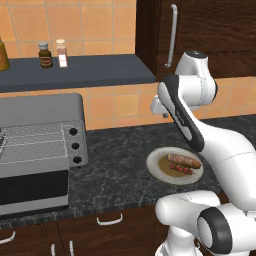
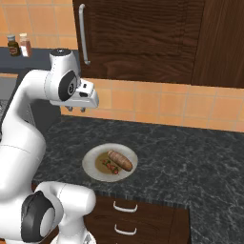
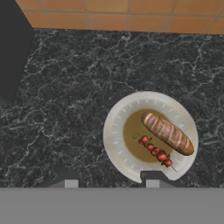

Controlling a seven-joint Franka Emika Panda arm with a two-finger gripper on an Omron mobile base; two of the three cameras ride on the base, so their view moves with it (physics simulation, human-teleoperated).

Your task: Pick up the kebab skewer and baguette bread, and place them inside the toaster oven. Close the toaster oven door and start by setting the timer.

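On a white plate (image 3: 117,131) lie the baguette bread (image 3: 167,133) and, beside it, the thin kebab skewer (image 3: 155,151) with red chunks. The plate (image 1: 156,161) sits on the dark marble counter, right of the toaster oven (image 1: 42,112). The toaster oven door (image 1: 32,187) is folded down open, showing wire racks and three black knobs (image 1: 75,146). My gripper (image 2: 76,109) hangs high above the counter, over the left side of the plate (image 2: 93,159), pointing down. Its fingertips (image 3: 70,181) stand apart with nothing between them. Baguette (image 1: 184,160) and skewer (image 1: 181,169) lie untouched.
A raised dark shelf (image 1: 100,72) behind the oven carries two spice bottles (image 1: 45,55) and an amber bottle (image 1: 2,55). A dark wood cabinet with a long handle (image 1: 172,35) hangs above the counter. Bare marble counter (image 2: 190,157) stretches right of the plate.
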